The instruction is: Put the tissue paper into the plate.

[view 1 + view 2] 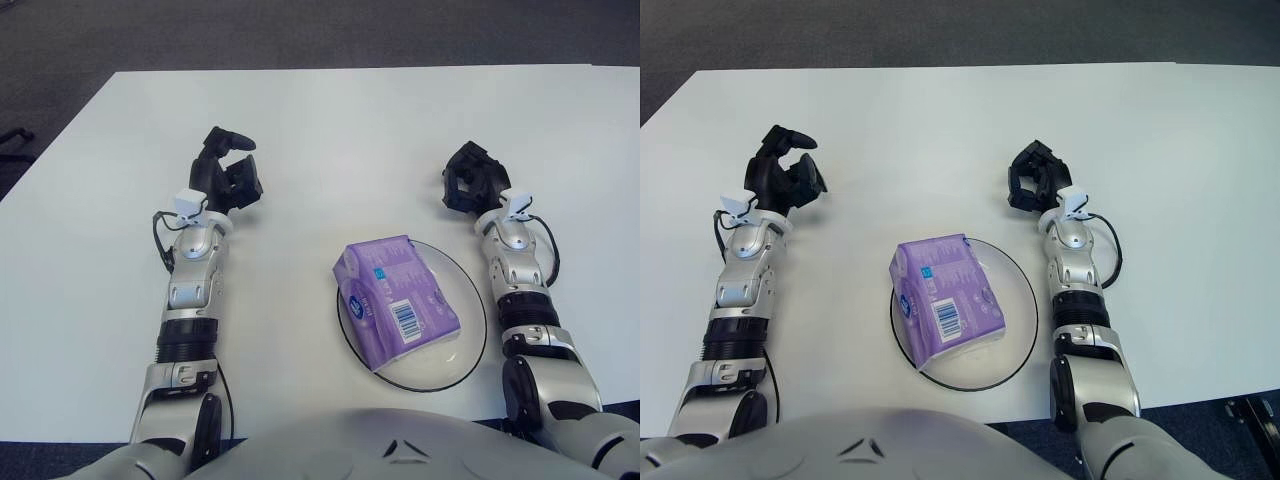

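Observation:
A purple pack of tissue paper (396, 294) lies inside the clear glass plate (470, 300) with a dark rim, near the table's front edge; its barcode label faces up. My left hand (228, 172) shows to the left of the plate, over the white table, fingers loosely spread and holding nothing. My right hand (470, 180) shows just beyond the plate's right side, fingers curled and holding nothing. Neither hand touches the pack or the plate.
The white table (330, 130) stretches far behind the hands. Dark carpet floor (300, 30) lies beyond its far edge and off its left corner. My grey torso (400, 450) fills the bottom of the views.

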Motion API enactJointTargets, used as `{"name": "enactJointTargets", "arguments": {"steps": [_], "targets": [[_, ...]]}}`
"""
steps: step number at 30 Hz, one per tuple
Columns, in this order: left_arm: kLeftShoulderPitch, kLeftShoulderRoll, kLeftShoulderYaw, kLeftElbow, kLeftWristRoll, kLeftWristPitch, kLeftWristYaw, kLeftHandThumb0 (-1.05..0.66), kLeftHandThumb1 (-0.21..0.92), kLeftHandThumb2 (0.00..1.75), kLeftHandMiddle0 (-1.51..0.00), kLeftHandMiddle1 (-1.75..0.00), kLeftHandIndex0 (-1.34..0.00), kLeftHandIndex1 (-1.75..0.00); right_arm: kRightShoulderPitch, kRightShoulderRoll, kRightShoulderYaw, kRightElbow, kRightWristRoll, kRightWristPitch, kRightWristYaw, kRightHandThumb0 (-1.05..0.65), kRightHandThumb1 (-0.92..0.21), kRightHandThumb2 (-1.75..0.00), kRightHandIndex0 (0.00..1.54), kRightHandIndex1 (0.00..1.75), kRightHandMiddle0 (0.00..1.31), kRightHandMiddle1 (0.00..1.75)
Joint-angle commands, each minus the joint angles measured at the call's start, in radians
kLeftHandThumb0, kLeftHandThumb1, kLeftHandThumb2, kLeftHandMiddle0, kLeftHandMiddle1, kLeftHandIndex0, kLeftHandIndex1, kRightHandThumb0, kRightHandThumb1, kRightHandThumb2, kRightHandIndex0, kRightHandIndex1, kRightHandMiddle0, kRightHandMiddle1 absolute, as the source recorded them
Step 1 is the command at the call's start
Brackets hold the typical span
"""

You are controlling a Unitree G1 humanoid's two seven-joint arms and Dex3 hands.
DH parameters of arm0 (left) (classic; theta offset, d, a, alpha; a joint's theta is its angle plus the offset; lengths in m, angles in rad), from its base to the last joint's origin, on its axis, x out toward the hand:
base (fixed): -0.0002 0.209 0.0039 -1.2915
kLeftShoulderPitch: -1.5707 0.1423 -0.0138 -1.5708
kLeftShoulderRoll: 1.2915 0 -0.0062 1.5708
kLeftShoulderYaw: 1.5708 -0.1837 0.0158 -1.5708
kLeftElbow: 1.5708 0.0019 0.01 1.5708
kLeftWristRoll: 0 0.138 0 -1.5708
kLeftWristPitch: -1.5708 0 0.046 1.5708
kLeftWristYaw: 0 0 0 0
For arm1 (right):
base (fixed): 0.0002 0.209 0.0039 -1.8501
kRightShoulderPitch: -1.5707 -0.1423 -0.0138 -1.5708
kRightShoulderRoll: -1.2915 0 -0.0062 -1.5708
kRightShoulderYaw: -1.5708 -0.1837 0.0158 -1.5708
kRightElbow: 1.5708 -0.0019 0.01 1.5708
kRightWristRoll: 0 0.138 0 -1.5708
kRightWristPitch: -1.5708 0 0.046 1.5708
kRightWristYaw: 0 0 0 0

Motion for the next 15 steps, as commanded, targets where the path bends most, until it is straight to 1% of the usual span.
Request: {"name": "enactJointTargets", "arguments": {"steps": [1, 6, 15], "targets": [[0.085, -0.041, -0.003, 0.055, -0.013, -0.036, -0.015, -0.43, 0.48, 1.11, -1.24, -1.75, -0.49, -1.75, 0.124, 0.037, 0.004, 0.077, 0.008, 0.017, -0.002, -0.44, -0.46, -1.14, 1.28, 1.75, 0.50, 1.75], [0.092, -0.046, -0.002, 0.077, -0.029, -0.049, -0.026, -0.43, 0.48, 1.12, -1.27, -1.75, -0.49, -1.75, 0.127, 0.039, 0.004, 0.070, 0.008, 0.022, -0.003, -0.44, -0.46, -1.14, 1.28, 1.75, 0.50, 1.75], [0.113, -0.059, -0.014, 0.091, -0.038, -0.044, -0.035, -0.43, 0.46, 1.13, -1.29, -1.75, -0.50, -1.75, 0.127, 0.038, 0.001, 0.075, 0.015, 0.012, 0.010, -0.43, -0.46, -1.14, 1.27, 1.75, 0.50, 1.75]]}}
